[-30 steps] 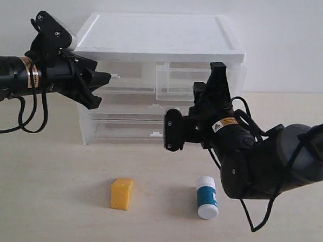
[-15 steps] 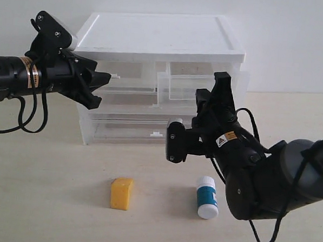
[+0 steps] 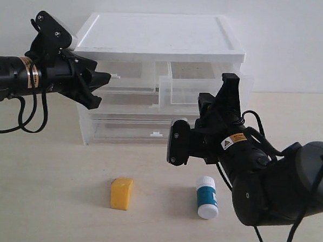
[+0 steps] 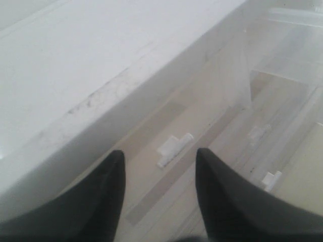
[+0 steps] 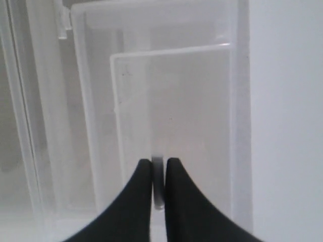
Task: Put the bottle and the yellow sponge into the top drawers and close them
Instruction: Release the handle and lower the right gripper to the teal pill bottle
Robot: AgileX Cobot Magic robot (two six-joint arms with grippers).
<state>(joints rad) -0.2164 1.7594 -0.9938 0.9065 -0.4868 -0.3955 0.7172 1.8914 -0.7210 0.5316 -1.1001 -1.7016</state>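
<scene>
I see the bottle (image 3: 207, 197), round with a white cap, on the tan bench (image 3: 49, 202), low and right of centre. The foamy yellow sponge (image 3: 121, 193) sits to its left. Above them my right pincer (image 5: 158, 165) is squeezed on the tab (image 5: 158, 199) of the clear plastic right top drawer (image 3: 191, 89), which is pulled out. My left pincer (image 4: 159, 154) gapes by the left top drawer (image 3: 130, 76).

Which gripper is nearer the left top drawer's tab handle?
Left. The left gripper hovers open at the left drawer's handle; the right gripper is shut on the right drawer's handle.
</scene>
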